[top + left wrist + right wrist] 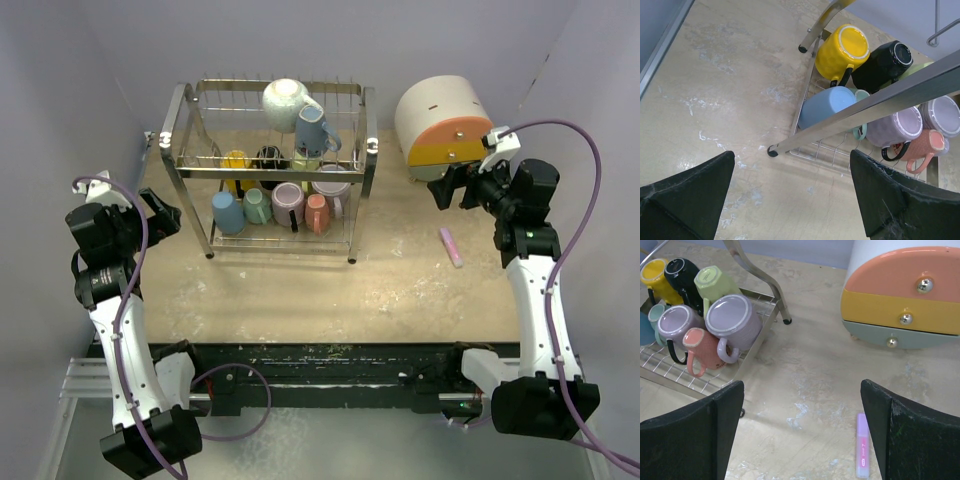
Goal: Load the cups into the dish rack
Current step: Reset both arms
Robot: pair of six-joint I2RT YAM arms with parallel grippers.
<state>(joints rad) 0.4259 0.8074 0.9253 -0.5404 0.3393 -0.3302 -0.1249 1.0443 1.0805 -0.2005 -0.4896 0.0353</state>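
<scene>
Surface: pale, scuffed table (400, 290) between grey walls.

Near: left gripper (158, 213), jaws spread wide, empty, raised just off the left end of the dish rack (270, 170); arm bent upright from its base, pointing right toward the lower shelf.

Right gripper (447, 187), jaws also wide, empty, raised beside the drawer box (440, 125); pink stick (451, 247) below it.

Far: cups (285, 205), all in the rack (none seen loose on the table), most on the lower tier, a white one and a blue one on top. The rack's long axis runs left to right; the left arm is nearer. Loading looks finished.
</scene>
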